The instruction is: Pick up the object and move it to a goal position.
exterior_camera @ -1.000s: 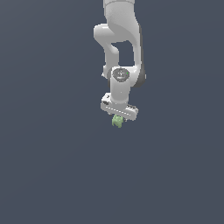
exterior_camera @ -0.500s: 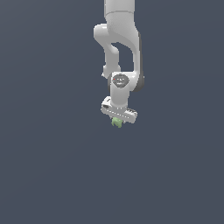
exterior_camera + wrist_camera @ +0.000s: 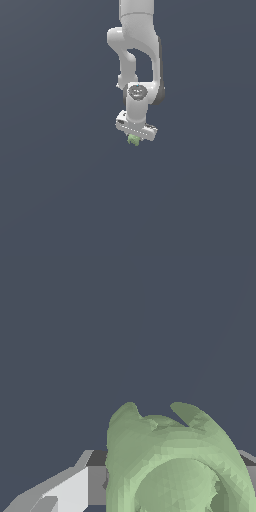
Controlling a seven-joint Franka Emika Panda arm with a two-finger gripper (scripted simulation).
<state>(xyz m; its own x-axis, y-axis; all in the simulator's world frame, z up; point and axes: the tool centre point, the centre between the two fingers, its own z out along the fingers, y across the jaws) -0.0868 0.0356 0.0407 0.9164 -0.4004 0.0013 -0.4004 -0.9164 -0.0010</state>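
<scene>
The white arm [image 3: 137, 60] hangs down over the plain dark grey worktop [image 3: 60, 190]. Its claw [image 3: 134, 140] is clenched around the pale-green lumpy object [image 3: 133, 141], which sits directly beneath the wrist and fills the lower part of the wrist view [image 3: 170, 461].

I see only a flat, uniform dark blue-grey backdrop [image 3: 55, 190] across the exterior view. The wrist view shows me the same plain backdrop. I can make out no edge or marking on it.
</scene>
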